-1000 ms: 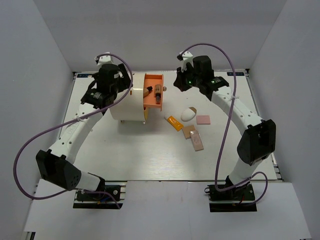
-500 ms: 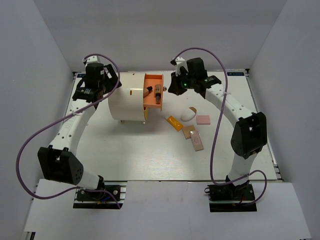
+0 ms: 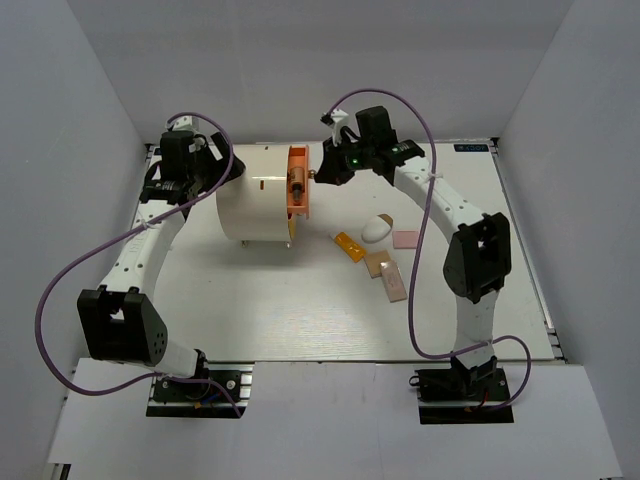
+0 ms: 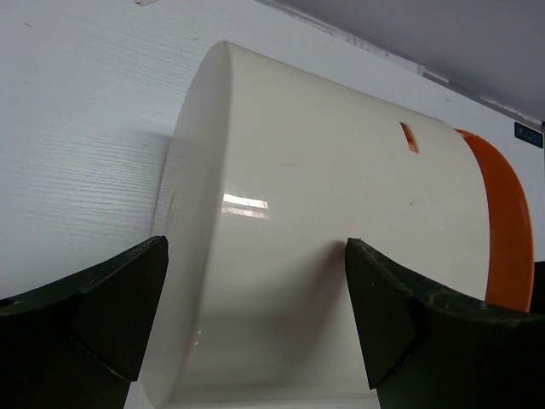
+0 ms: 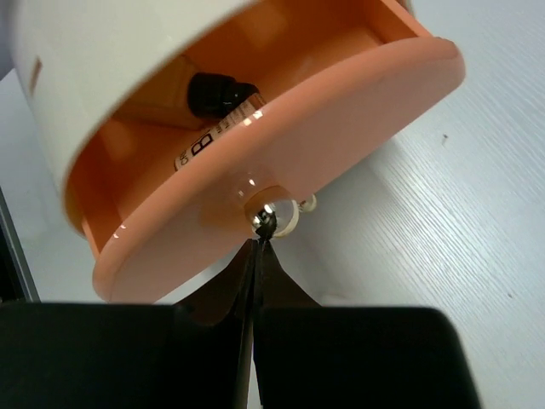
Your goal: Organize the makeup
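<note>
Loose makeup lies on the table right of the cream cylinder [image 3: 255, 200]: an orange-and-white tube [image 3: 349, 246], a white oval compact [image 3: 377, 229], a pink square [image 3: 406, 240] and beige pieces [image 3: 378, 263], [image 3: 394, 283]. The cylinder's orange drawer [image 5: 281, 128] is about half pushed in and holds a tube with a black cap [image 5: 223, 119]. My right gripper [image 5: 264, 230] is shut, its tips against the drawer's gold knob [image 5: 272, 213]. My left gripper [image 4: 255, 307] is open over the cylinder's [image 4: 324, 239] back end, with nothing between its fingers [image 4: 119, 315].
The cylinder lies on its side at the back of the white table [image 3: 250, 310], drawer front [image 3: 297, 185] facing right. The right arm's elbow [image 3: 478, 255] hangs just right of the loose makeup. Grey walls close in the back and both sides.
The orange drawer, pulled out a second ago, has slid about halfway into the cylinder as my shut right gripper moved left against it. My left gripper moved left to the cylinder's back end.
</note>
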`<state>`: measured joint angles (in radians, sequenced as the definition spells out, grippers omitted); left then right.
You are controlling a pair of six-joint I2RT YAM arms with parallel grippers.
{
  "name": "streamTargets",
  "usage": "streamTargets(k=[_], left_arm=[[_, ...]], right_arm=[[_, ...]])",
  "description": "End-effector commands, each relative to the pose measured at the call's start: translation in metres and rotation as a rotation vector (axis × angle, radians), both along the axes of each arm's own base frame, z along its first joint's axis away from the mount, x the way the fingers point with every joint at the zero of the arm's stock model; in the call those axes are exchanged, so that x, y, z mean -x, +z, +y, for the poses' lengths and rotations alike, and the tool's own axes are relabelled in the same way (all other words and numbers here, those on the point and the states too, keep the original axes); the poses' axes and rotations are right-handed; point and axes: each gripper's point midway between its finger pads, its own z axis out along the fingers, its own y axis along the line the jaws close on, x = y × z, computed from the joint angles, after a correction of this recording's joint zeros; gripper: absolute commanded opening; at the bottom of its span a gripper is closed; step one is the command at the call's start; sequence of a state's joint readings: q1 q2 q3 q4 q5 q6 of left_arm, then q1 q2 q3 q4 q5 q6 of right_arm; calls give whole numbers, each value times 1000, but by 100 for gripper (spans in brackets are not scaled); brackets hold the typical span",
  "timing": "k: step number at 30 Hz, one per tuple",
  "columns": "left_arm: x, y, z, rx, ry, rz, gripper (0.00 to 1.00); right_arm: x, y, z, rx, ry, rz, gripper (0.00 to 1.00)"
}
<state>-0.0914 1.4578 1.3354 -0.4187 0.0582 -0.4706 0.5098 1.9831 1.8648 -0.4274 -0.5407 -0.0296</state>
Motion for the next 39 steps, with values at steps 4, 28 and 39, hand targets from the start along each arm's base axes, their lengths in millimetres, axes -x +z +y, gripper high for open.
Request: streamTargets(k=[4, 28, 39], left_arm=[[10, -20, -8, 18, -82, 56, 93], [14, -15, 8, 24, 0, 55, 96], [35, 50, 35, 41, 116, -89, 98]], right_arm=[[10, 25, 38, -64, 98, -30, 0], [26, 22, 45, -28, 130, -140, 3], [27, -9, 26, -27, 139, -64, 64]])
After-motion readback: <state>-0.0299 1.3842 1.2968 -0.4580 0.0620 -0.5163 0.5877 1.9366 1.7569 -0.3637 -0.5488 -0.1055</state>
